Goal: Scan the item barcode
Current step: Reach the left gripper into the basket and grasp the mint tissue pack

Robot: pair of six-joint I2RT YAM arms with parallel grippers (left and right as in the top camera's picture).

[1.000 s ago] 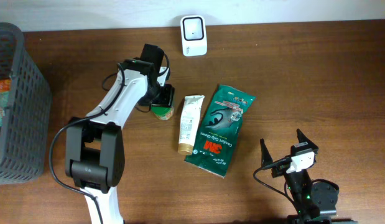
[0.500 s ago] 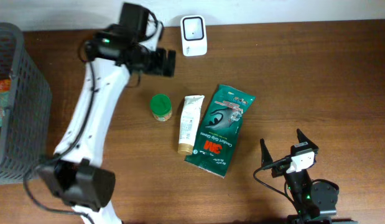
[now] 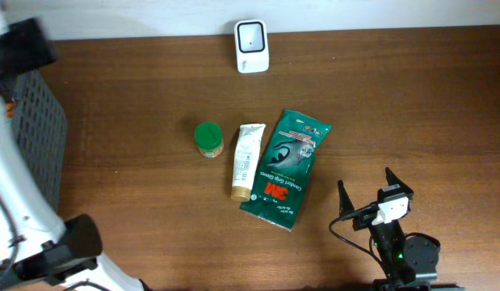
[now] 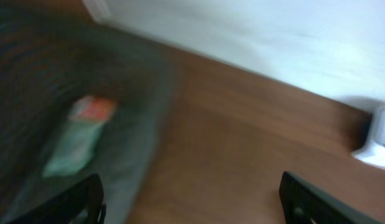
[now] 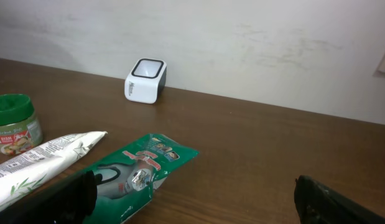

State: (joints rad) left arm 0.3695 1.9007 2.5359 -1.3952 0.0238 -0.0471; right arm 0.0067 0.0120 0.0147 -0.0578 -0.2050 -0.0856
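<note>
Risk lies with the left gripper [image 4: 192, 200], wide open and empty above the basket [image 3: 44, 137] far left of the scanner [image 3: 252, 47], while jar [image 3: 208, 139], tube [image 3: 246, 160] and packet [image 3: 285, 168] lie in front of the scanner: a hasty reach could topple the jar; right gripper [image 3: 364, 180] gapes idle.

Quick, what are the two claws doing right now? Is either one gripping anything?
Left claw: open, holding nothing.
Right claw: open, holding nothing.
</note>
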